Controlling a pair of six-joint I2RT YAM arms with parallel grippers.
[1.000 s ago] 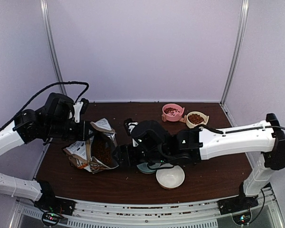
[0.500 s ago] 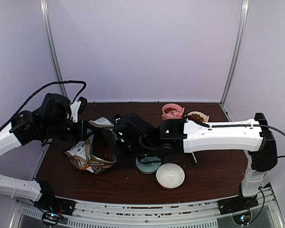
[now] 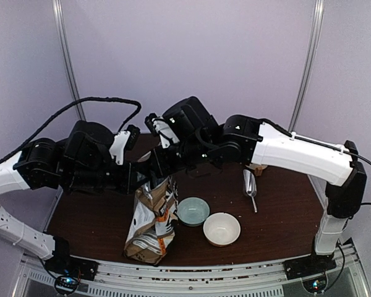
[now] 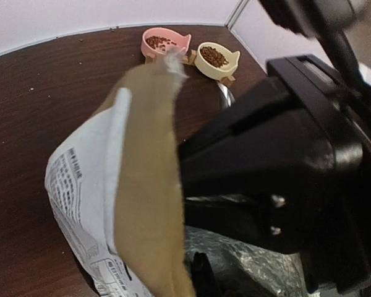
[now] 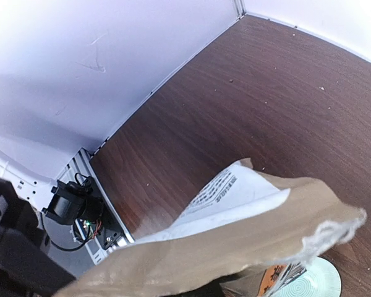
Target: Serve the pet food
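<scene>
Brown kraft paper forms the paper bag [image 3: 149,226], which in the top view stands upright at lower centre-left with its base on the table [image 3: 284,210]. We find the left gripper [image 3: 138,180] clamped tight on the left side of the bag's mouth. The right gripper [image 3: 163,168] is clamped tight on the right side, and the two meet above the bag. Just right of the bag sits a pale green bowl [image 3: 193,211], with a white bowl [image 3: 221,229] just beside it at lower right. A metal scoop [image 3: 250,184] lies right of centre. The right arm hides the pet food in this view.

In the left wrist view we locate the pet food [image 4: 214,57] at upper centre. It lies in a pink bowl [image 4: 180,38] and a cream bowl [image 4: 234,59], which stand side by side at the far end of the table. The bag's paper wall fills the left and centre. The right gripper's black body fills the right, against the bag's rim. We cannot make out the left gripper's own fingers clearly.

In the right wrist view the bag's torn top edge crosses the lower frame, and the pale green bowl shows at the lower right corner. The fingers themselves are out of sight.
</scene>
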